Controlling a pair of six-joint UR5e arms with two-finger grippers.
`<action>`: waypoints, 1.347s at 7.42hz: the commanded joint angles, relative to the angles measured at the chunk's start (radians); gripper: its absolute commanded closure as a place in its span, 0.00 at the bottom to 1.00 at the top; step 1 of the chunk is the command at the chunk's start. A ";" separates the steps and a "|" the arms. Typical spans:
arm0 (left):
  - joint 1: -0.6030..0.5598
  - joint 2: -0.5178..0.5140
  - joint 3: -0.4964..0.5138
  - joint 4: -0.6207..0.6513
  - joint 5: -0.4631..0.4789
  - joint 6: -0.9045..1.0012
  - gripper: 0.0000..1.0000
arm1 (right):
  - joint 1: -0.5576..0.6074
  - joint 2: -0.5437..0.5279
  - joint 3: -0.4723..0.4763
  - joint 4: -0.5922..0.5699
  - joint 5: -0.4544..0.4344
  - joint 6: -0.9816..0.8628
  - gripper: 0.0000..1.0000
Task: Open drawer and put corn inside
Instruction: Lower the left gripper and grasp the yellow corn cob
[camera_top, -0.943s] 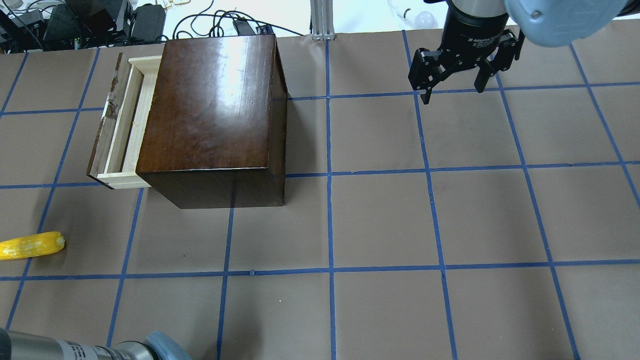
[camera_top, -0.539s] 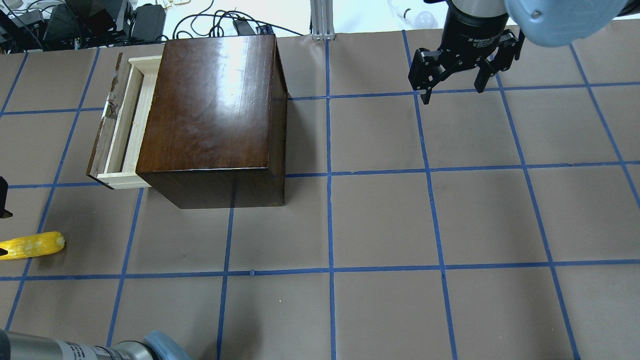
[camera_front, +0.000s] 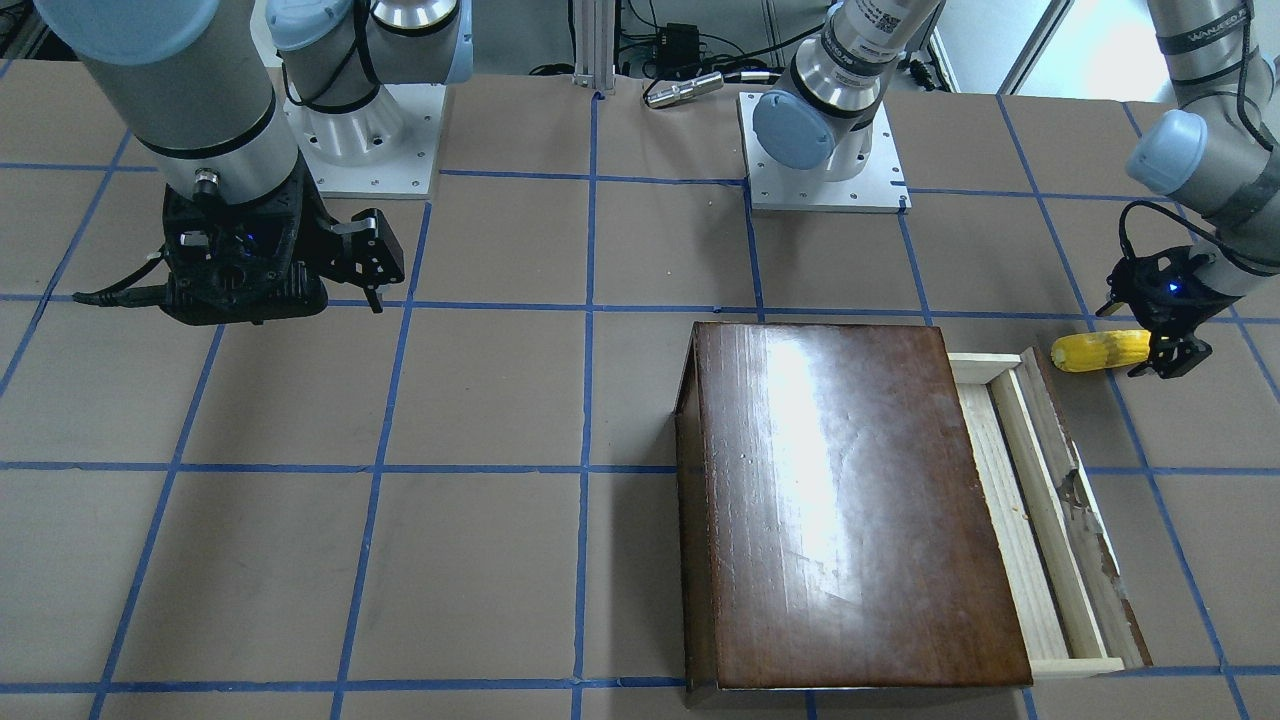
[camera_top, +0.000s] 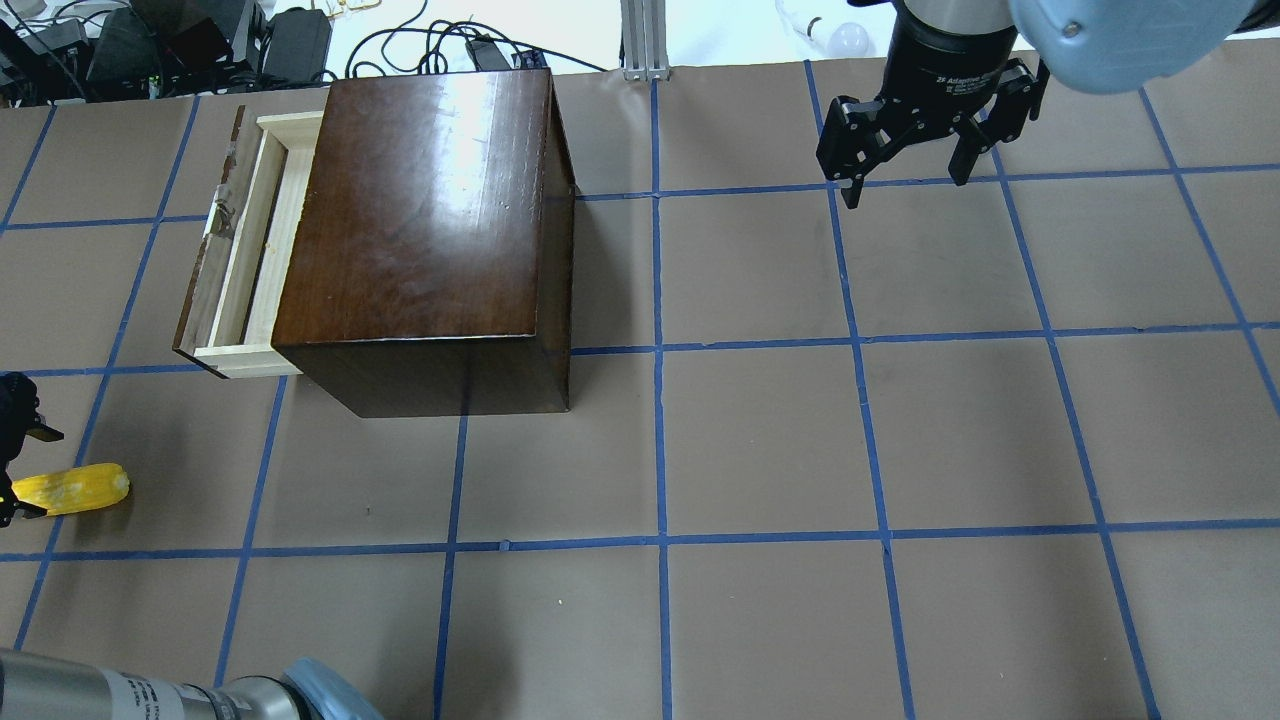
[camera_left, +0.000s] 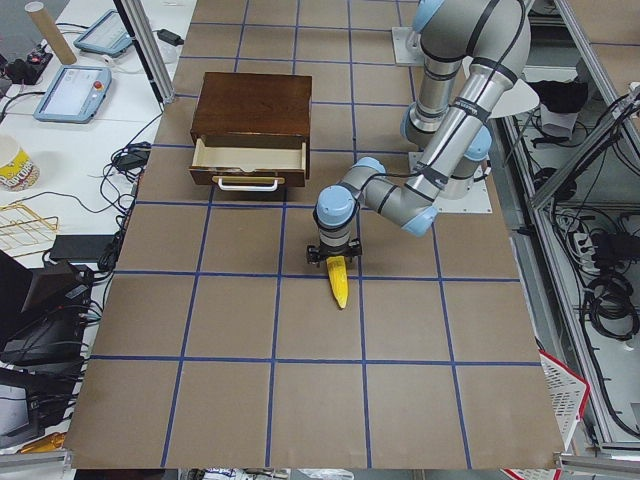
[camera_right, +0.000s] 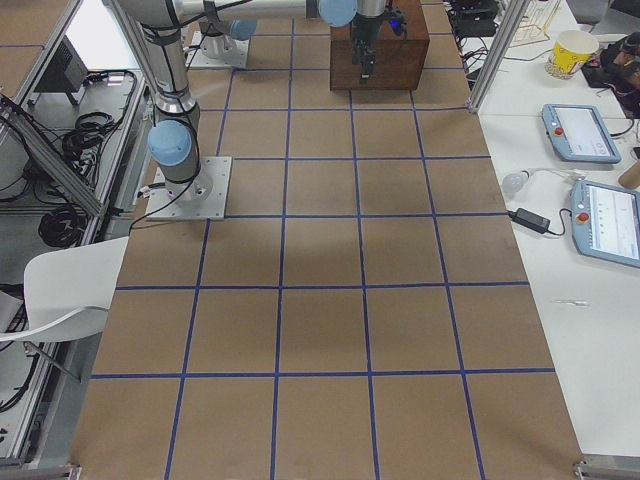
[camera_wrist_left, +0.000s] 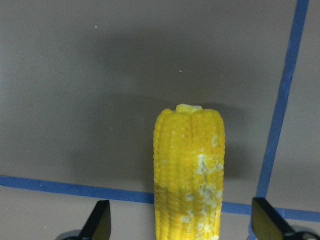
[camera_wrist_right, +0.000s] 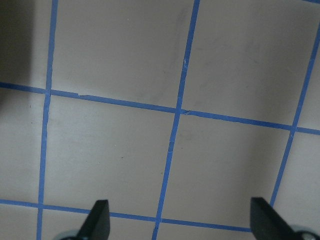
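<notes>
Corn: lies flat on the table in its left half, on the near side of the box and apart from it
Left gripper: low over the corn, jaws spread wide with one finger on each side of the cob; a gap shows on both sides, nothing gripped
Drawer: partly pulled out toward the left edge, pale tray exposed, no corn in it
Box: stands toward the far left corner
Right gripper: above the table near the far edge, right of centre, jaws apart and empty
</notes>
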 joint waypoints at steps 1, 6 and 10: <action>0.026 -0.024 -0.017 0.017 -0.002 0.004 0.00 | 0.000 0.000 0.000 0.000 0.000 -0.001 0.00; 0.030 -0.062 -0.057 0.141 -0.029 0.042 0.47 | 0.000 0.000 0.000 0.000 0.000 0.001 0.00; 0.031 -0.053 -0.054 0.141 -0.046 0.049 0.97 | 0.000 0.000 0.000 0.000 0.000 -0.001 0.00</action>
